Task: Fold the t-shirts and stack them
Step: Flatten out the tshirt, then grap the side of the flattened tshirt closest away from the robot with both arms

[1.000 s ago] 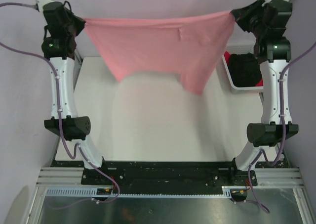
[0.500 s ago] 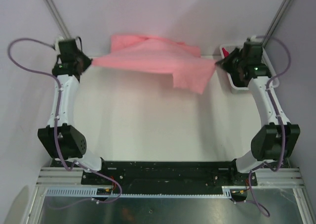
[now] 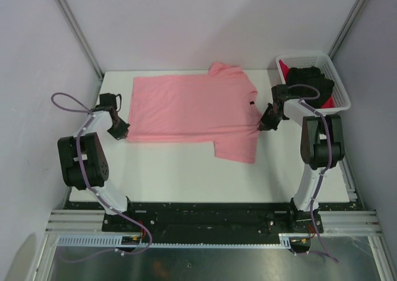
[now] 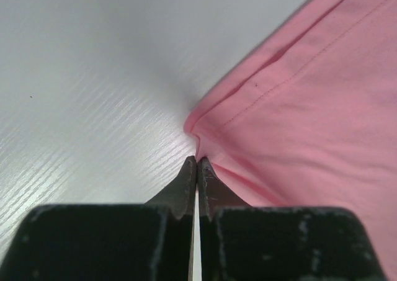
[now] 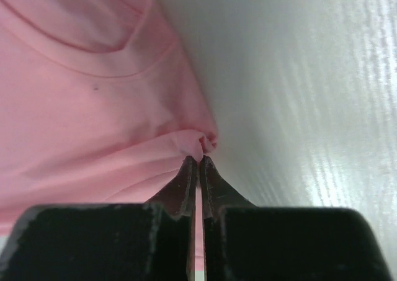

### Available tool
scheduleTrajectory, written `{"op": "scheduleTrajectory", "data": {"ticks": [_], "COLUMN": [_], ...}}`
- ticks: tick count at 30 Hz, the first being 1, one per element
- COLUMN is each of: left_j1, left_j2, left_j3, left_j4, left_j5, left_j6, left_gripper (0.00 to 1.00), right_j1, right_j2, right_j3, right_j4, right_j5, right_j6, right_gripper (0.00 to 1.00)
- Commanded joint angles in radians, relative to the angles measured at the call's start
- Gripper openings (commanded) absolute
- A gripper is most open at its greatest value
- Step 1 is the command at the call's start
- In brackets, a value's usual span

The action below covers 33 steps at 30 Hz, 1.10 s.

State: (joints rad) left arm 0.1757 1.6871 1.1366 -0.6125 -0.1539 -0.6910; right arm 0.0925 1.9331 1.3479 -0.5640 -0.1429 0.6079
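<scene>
White table (image 3: pixel 186 175): a plain flat top, with two arms reaching over it from the near edge, one at each side.
Pink shirt (image 3: pixel 186 110): spread flat across the far half of the table. Its hem lies to the left and its neck to the right. One sleeve points at the far wall, the other toward the near edge. The cloth is mostly smooth.
Basket (image 3: pixel 340 89): white lattice plastic at the far right corner of the table, close behind the right arm.
Black shirt (image 3: pixel 310 79): bundled in the basket and heaped above its rim.
Red shirt (image 3: pixel 285 66): also in the basket, showing at the edges around the black one.
Left gripper (image 3: pixel 120 131): down low at the pink shirt's near left corner. Its fingers are pressed together with the hem corner nipped at their tips.
Right gripper (image 3: pixel 263 126): down at the pink shirt's right edge, by the shoulder near the collar. Its fingers are closed tight on a small pucker of cloth.
Neck label (image 3: pixel 252 102): a small dark tag at the collar.
</scene>
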Motion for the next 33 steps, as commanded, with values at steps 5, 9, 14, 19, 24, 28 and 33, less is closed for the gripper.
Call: {"op": "scheduleTrajectory", "data": {"ticks": [5, 9, 14, 19, 24, 28, 33], "left_j1": [0.008, 0.010, 0.007, 0.007, 0.006, 0.007, 0.007], "left_j2": [-0.018, -0.028, -0.038, -0.051, -0.065, -0.074, -0.082], "left_j3": [-0.041, -0.059, -0.079, -0.093, -0.106, -0.111, -0.118], "left_j4": [0.059, 0.061, 0.065, 0.071, 0.073, 0.075, 0.075], "left_j5": [-0.003, 0.007, 0.023, 0.032, 0.027, 0.025, 0.020], "left_j6": [0.000, 0.004, 0.002, -0.004, -0.007, -0.011, -0.014], "left_gripper": [0.00, 0.00, 0.00, 0.00, 0.00, 0.00, 0.00], "right_j1": [0.000, 0.012, 0.068, 0.197, 0.310, 0.350, 0.370], "right_j2": [-0.025, -0.107, -0.270, -0.402, -0.469, -0.486, -0.475], "right_j3": [-0.002, -0.044, -0.175, -0.330, -0.440, -0.492, -0.518], "right_j4": [-0.024, -0.040, -0.037, -0.020, -0.014, 0.000, 0.017], "right_j5": [0.117, 0.136, 0.173, 0.207, 0.260, 0.283, 0.289], "right_j6": [-0.054, -0.055, -0.044, 0.011, 0.068, 0.097, 0.113], "right_gripper": [0.11, 0.36, 0.50, 0.49, 0.47, 0.45, 0.44]}}
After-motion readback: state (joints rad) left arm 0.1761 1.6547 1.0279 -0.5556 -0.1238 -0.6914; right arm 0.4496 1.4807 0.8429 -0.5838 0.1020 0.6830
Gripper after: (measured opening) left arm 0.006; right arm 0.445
